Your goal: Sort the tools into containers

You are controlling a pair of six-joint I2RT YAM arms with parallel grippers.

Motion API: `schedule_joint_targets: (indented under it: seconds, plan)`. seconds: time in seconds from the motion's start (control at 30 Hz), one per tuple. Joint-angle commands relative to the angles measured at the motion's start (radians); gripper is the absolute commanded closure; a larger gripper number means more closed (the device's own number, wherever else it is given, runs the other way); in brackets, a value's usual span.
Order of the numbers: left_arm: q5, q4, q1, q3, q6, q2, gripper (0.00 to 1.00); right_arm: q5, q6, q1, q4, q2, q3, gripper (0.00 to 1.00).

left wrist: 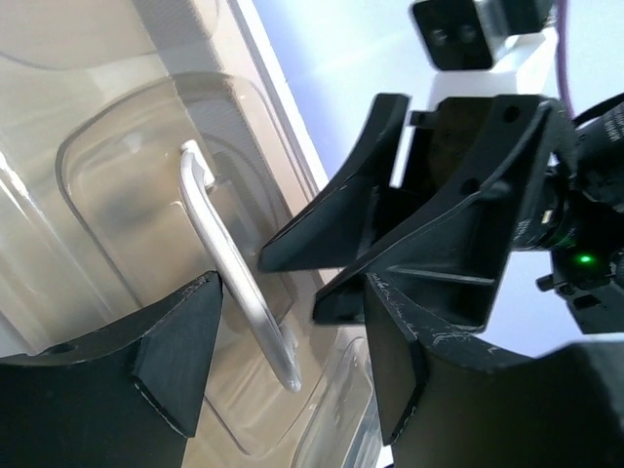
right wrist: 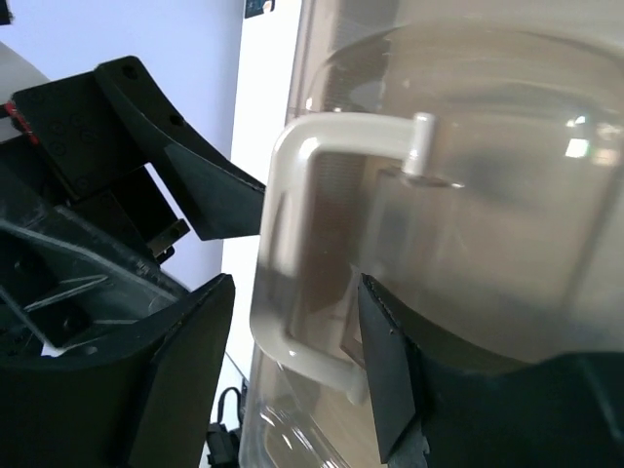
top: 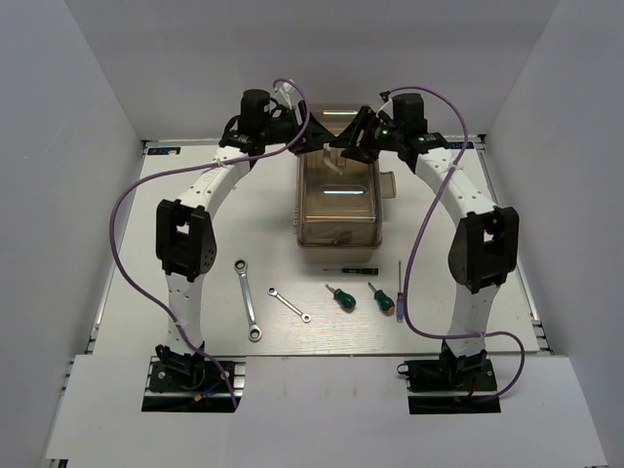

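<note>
The toolbox, a container with a translucent brownish lid, stands shut at the table's middle. Both grippers hover over its far end. My left gripper is open, its fingers on either side of the pale handle without touching it. My right gripper is open around the same handle, with a gap at its left finger. In front of the box lie the tools: a long wrench, a short wrench, two green screwdrivers, a blue-handled screwdriver and a dark pen-like tool.
The two grippers sit close together, nearly tip to tip, above the box. A latch juts from the box's right side. White walls enclose the table on three sides.
</note>
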Motion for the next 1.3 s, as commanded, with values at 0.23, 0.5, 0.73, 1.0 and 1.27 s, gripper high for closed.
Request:
schedule_joint_targets:
  seconds: [0.23,0.5,0.73,1.0,1.27]
  plan:
    - [-0.048,-0.105,-0.038,-0.019,0.029,0.033,0.31,-0.055,-0.059,-0.051,0.029,-0.121,-0.046,0.39]
    - [-0.1,-0.179,-0.048,-0.007,0.07,0.043,0.37,0.124,-0.261,-0.129,-0.114,-0.18,-0.04,0.48]
    - [-0.175,-0.273,-0.068,0.013,0.106,0.053,0.6,0.162,-0.36,-0.23,-0.184,-0.183,-0.132,0.37]
    - [-0.184,-0.282,-0.077,0.079,0.095,0.083,0.9,-0.032,-0.444,-0.309,-0.156,-0.048,-0.172,0.2]
    - [-0.184,-0.282,-0.077,0.079,0.075,0.083,0.97,-0.058,-0.464,-0.309,-0.155,0.069,-0.137,0.2]
